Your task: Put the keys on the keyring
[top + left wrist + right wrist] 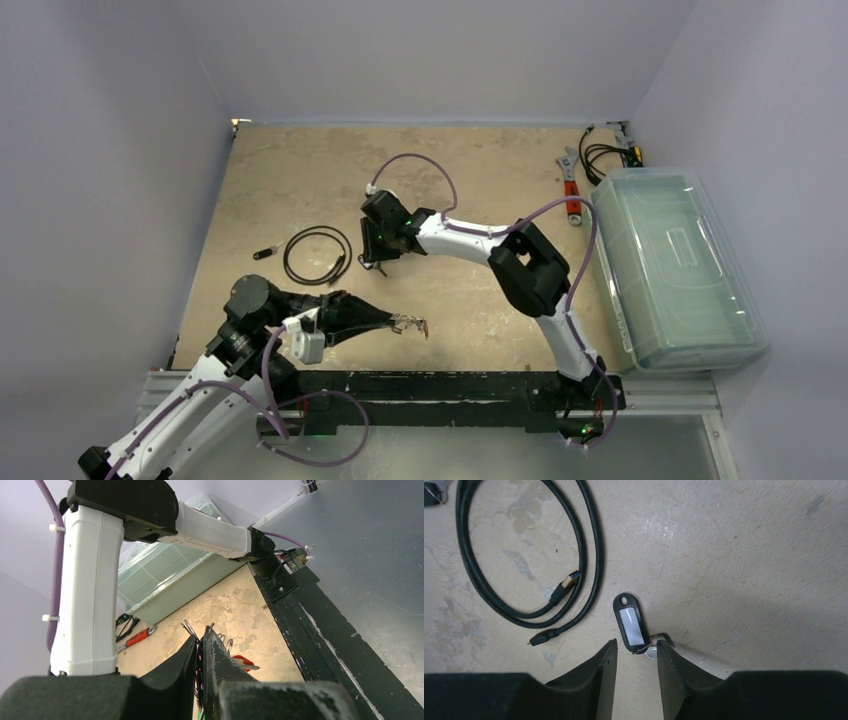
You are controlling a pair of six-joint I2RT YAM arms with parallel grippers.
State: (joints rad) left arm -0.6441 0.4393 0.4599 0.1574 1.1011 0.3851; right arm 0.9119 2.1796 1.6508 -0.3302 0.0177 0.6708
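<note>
Right wrist view: right pincer (636,646) part open, fingers low on beige tabletop (749,555), straddling black-tagged silvery key (631,622) with white label; contact with it unclear. Black coiled cable (558,595) just beside key. Left wrist view: left pincer (202,635) clamped tight on silvery metal keyring (188,628), held above tabletop; red-tagged key (244,662) just beyond fingertips.

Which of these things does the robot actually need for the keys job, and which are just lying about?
Job: keyring and red-tagged key, at the shut left gripper; black-tagged key, under the open right gripper.
Lying about: black cable, red-handled wrench, clear plastic box.
</note>
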